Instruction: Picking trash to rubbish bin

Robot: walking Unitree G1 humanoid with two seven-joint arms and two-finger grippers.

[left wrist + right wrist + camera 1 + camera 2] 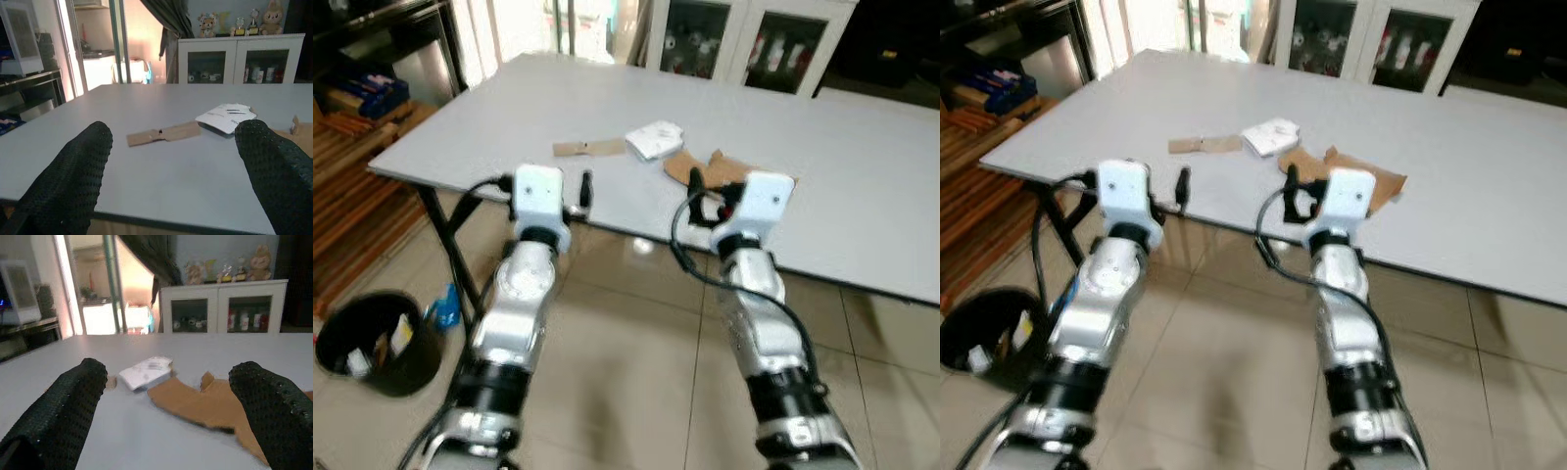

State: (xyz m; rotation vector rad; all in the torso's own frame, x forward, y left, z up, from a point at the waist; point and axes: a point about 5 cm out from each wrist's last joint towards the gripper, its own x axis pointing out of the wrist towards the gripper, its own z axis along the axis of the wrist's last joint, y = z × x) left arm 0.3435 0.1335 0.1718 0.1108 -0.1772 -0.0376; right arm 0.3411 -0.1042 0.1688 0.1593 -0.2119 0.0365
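I've got both arms raised at the counter (862, 196) edge, jaws spread wide and empty, squared up to the trash: right gripper (166, 396) faces the torn cardboard (205, 406), left gripper (171, 166) the cardboard strip (164, 133).

My right gripper (705, 196) stands in front of the torn brown cardboard (710, 168), hiding its near edge from my head. Through my right wrist, my fingers (274, 401) cover that cardboard's far-right part. The print on the white paper packet (226, 116) beyond my left gripper (171, 161) is too small to read. The rubbish bin (374, 345) holds scraps I cannot identify.
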